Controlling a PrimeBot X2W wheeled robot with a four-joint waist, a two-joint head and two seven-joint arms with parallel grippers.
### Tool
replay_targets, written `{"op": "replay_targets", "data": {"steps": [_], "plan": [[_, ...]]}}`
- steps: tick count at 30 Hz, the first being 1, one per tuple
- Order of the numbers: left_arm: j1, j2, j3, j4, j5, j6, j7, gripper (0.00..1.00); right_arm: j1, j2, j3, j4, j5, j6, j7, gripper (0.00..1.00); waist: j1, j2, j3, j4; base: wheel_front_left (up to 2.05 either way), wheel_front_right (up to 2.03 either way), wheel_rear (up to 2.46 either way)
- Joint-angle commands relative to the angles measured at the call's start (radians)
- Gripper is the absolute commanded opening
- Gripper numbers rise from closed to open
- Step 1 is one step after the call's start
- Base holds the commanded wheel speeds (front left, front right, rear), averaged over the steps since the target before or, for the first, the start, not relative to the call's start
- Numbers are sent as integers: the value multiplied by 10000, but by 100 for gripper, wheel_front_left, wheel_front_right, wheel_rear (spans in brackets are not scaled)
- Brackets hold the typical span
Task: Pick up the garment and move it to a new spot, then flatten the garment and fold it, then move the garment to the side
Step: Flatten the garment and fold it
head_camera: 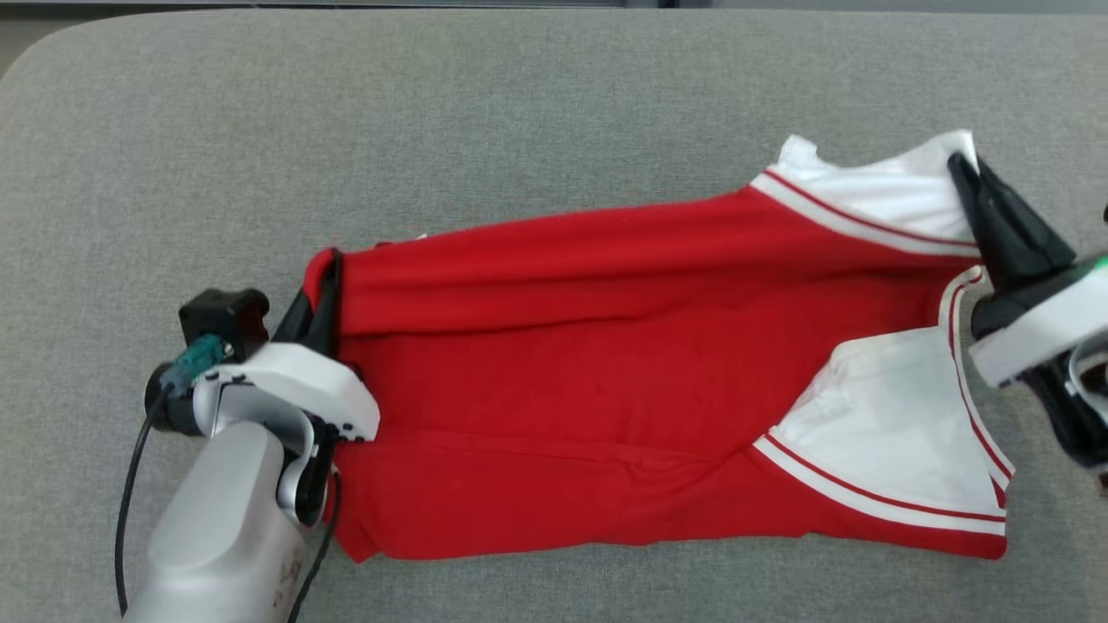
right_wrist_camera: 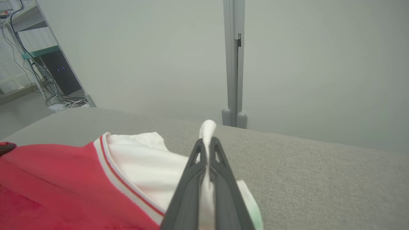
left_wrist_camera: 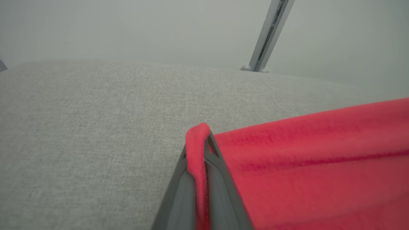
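The red jersey (head_camera: 589,381) lies stretched left to right across the grey surface (head_camera: 519,104), its far long edge folded over the body. Left tool (head_camera: 326,270) is clenched on the jersey's red end, with cloth pinched between its fingers. Right tool (head_camera: 963,169) is clenched on the far white sleeve (head_camera: 883,195), a tuft of white cloth poking past the fingertips.

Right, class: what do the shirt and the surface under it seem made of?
Shirt: probably soft knit cloth, matte; it creases and has ribbed striped trim. Surface: likely grey woven upholstery fabric, matte; a coarse flecked weave shows.
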Motion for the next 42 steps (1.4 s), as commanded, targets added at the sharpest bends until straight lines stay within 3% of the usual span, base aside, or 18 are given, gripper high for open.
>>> {"op": "replay_targets", "data": {"steps": [1, 10, 15, 17, 18, 20, 21, 22, 23, 24, 34, 42], "plan": [[382, 144, 26, -259, -18, 90, -49, 0, 635, -9, -255, -291, 140, -25, -119, 0, 1, -1, -113, -140, 0, 0, 0], [2739, 695, 196, -2508, -281, 589, 504, 0, 4040, 1060, -2197, -1731, -96, -25, -165, 0, 1, -1, -231, -602, 0, 0, 0], [4010, 875, 388, -3970, -532, 1130, 1083, 0, 4933, 1764, -2862, -1853, -601, -25, -169, 0, 1, -1, -250, -750, 0, 0, 0], [4258, 906, 395, -4221, -585, 1231, 1234, 0, 5063, 1840, -2913, -1798, -745, -25, -167, 5, 1, -1, -254, -761, 0, 0, 0], [4481, 907, 405, -4480, -638, 1308, 1336, 0, 5131, 1921, -2971, -1835, -888, -25, -168, 36, 1, -1, -256, -768, 0, 0, 0], [4894, 922, 437, -4890, -711, 1491, 1562, 0, 5365, 2081, -3082, -1764, -1069, -25, -168, 47, 1, -1, -260, -794, 0, 0, 0], [5103, 891, 442, -5081, -821, 1545, 1675, 0, 5470, 2181, -3174, -1752, -1087, -25, -168, 75, 1, -1, -272, -804, 0, 0, 0], [5274, 890, 470, -5239, -810, 1652, 1760, 15, 5568, 2257, -3298, -1740, -1171, -25, -168, 100, 1, -1, -273, -807, 0, 0, 0], [5402, 883, 561, -5421, -819, 1794, 1691, 74, 5685, 2319, -3400, -1789, -1295, -25, -169, 100, 1, -1, -283, -801, 0, 0, 0], [5545, 837, 590, -5547, -914, 1825, 1710, 100, 5822, 2430, -3489, -1897, -1327, -24, -167, 100, 1, -1, -297, -800, 0, 0, 0], [6360, 730, 1221, -7149, -175, 2610, 62, 100, 7527, 3314, -5991, -4032, -3835, -18, -163, 100, 1, -1, -871, -967, 0, 0, 0], [6553, 572, 1096, -8682, 1390, 2850, -115, 100, 8074, 3801, -6734, -5191, -5198, -16, 390, 100, 1, -1, -1756, -1184, 0, 0, 0]]}}
